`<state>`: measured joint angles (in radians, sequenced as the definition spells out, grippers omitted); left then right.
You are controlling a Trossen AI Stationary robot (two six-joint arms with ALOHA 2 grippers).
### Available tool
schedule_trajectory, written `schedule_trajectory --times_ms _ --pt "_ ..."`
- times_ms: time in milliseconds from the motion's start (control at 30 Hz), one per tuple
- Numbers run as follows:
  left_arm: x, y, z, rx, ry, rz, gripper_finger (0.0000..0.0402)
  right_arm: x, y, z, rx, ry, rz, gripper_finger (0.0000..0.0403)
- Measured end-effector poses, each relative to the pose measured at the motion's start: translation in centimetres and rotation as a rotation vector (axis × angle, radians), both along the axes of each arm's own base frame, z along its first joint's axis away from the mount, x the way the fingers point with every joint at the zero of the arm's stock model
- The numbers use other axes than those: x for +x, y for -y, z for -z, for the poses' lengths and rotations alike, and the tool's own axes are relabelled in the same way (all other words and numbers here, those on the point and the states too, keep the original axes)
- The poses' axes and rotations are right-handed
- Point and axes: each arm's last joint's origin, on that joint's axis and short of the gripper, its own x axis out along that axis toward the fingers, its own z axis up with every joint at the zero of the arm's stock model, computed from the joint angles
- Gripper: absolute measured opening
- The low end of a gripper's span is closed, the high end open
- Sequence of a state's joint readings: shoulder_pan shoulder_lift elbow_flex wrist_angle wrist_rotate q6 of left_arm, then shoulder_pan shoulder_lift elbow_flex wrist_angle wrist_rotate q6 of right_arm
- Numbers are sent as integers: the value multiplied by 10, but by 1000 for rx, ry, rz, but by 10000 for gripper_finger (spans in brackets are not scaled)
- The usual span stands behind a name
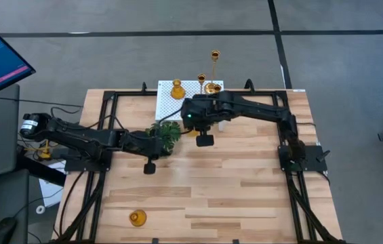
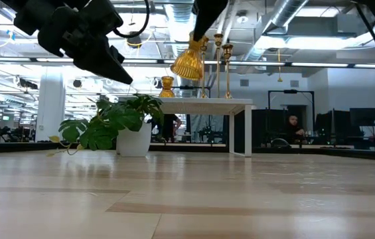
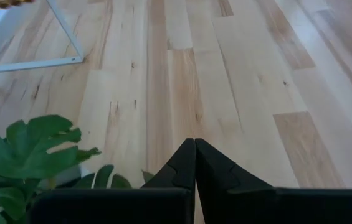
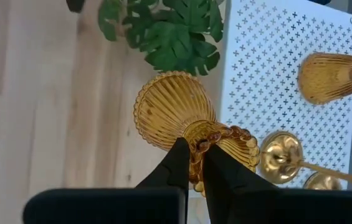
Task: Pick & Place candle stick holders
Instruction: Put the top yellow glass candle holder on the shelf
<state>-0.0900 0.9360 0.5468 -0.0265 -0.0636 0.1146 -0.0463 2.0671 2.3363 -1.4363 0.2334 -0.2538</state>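
Observation:
My right gripper [image 4: 191, 149] is shut on a ribbed amber candle stick holder [image 4: 169, 115] and hangs above the near edge of the white perforated platform [image 1: 171, 102]. The same holder [image 2: 188, 63] shows high above the table in the low view. A squat holder [image 1: 176, 89] and three tall thin-stemmed ones [image 1: 214, 57] stand on the platform. Another squat holder [image 1: 137, 217] sits on the table near the front left. My left gripper [image 3: 194, 146] is shut on nothing and hovers beside the green plant [image 1: 167, 133]. My right gripper pinches the holder's beaded neck [image 4: 216, 134] between its two fingers, just behind the wide ribbed bell. The fingers slant down from above. The holder is lifted clear and hangs tilted, its wide end [image 2: 186, 68] lowest.
The potted plant [image 2: 117, 123] stands on the table just left of the platform's legs [image 2: 247, 129]. Black frame rails [image 1: 103, 135] run along both sides of the table. Bare wood lies across the middle and near right of the table.

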Motion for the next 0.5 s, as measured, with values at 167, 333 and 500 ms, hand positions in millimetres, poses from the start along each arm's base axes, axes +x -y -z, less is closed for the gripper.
schedule_trajectory --times_ms 167,333,500 --pt "-3 -3 0 87 -12 -85 4 5 12 8 -21 -21 6 11" --pt "-19 -9 -7 176 -22 -211 4 14 18 9 -40 29 -39 11" --pt "-46 -11 -17 185 -1 -211 4 20 27 6 -71 90 -67 10"
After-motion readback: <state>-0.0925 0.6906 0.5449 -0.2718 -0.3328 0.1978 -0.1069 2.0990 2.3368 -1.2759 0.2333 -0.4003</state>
